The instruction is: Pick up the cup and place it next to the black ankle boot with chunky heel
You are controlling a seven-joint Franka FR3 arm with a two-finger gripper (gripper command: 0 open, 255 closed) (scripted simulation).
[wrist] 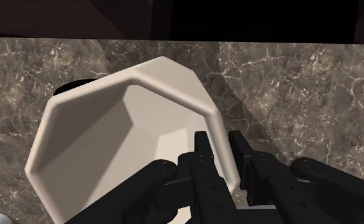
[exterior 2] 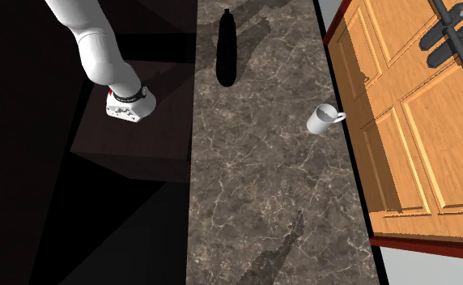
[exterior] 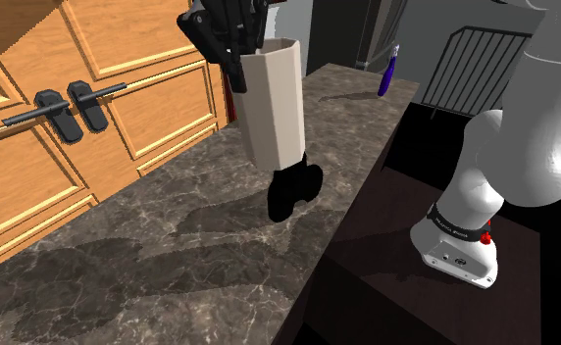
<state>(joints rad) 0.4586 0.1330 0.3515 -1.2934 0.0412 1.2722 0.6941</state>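
Gripper [wrist: 220,151] clasps the empty off-white cup [wrist: 111,146] by its rim above the black boot [exterior: 293,191].

The counter [exterior: 151,255] looks like dark stone with pale veins, smooth and a bit shiny. The doors [exterior: 161,98] are brown wood. The cup [exterior: 274,108] is smooth and matt.
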